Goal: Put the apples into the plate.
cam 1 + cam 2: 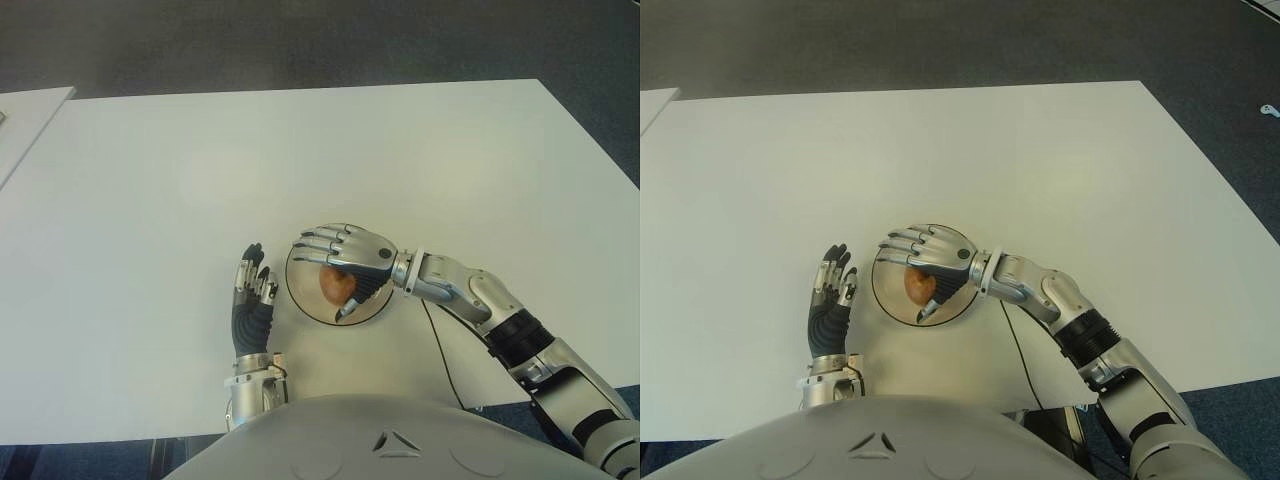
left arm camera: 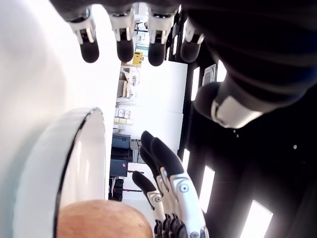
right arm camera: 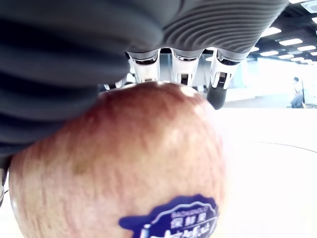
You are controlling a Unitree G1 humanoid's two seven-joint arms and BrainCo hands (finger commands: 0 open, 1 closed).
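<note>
A reddish apple (image 1: 333, 284) with a blue sticker (image 3: 171, 220) sits in the round white plate (image 1: 300, 297) near the table's front edge. My right hand (image 1: 345, 255) hovers right over it, palm down. Its fingers (image 1: 318, 243) stretch out flat past the apple and its thumb (image 1: 346, 310) points at the plate's near rim, so the hand is open. In the right wrist view the apple (image 3: 124, 173) fills the picture just under the palm. My left hand (image 1: 252, 290) shows just left of the plate, fingers straight and holding nothing.
The white table (image 1: 150, 200) spreads wide to the left, right and far side. A second table's corner (image 1: 25, 120) shows at the far left. A thin black cable (image 1: 440, 360) runs under my right forearm to the front edge. Dark floor lies beyond.
</note>
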